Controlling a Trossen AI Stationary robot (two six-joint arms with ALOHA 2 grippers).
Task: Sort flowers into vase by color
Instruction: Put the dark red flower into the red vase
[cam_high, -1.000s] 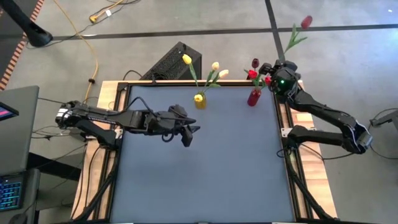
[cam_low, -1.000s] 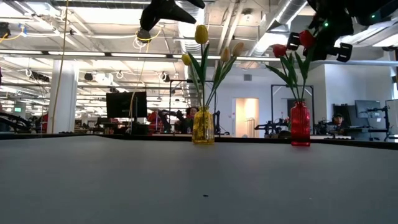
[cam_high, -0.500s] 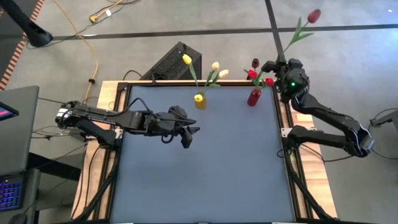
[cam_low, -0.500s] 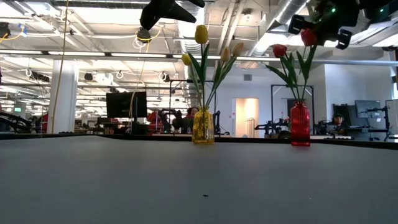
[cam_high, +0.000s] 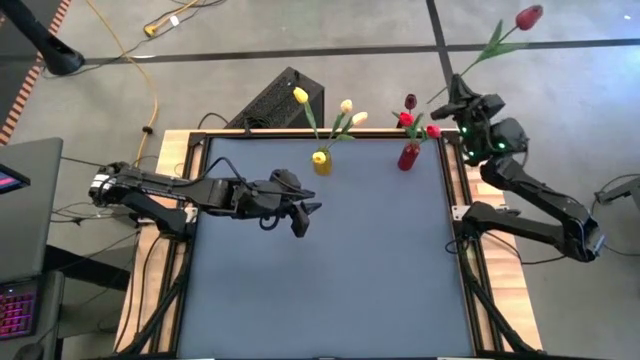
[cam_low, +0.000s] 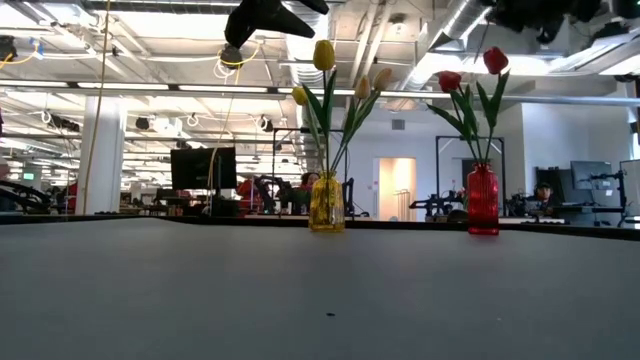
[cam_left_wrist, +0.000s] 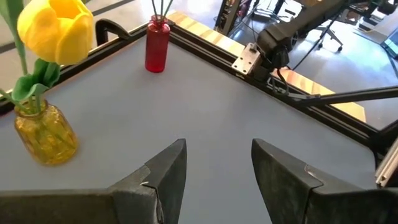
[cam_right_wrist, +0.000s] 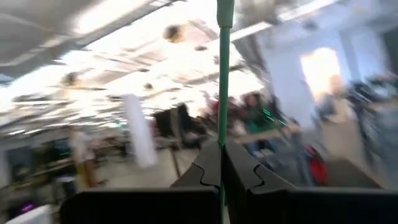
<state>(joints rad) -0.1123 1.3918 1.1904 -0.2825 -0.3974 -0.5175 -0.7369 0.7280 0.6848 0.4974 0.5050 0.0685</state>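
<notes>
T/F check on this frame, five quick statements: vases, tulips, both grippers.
1. The right gripper is shut on a red tulip. True.
2. The held tulip already stands in the red vase. False: it is in the air beyond the table's far right corner.
3. The yellow vase holds yellow and cream tulips. True.
4. The left gripper holds a flower. False: it is open and empty above the table.
5. The two vases touch. False: they stand apart along the far edge.
</notes>
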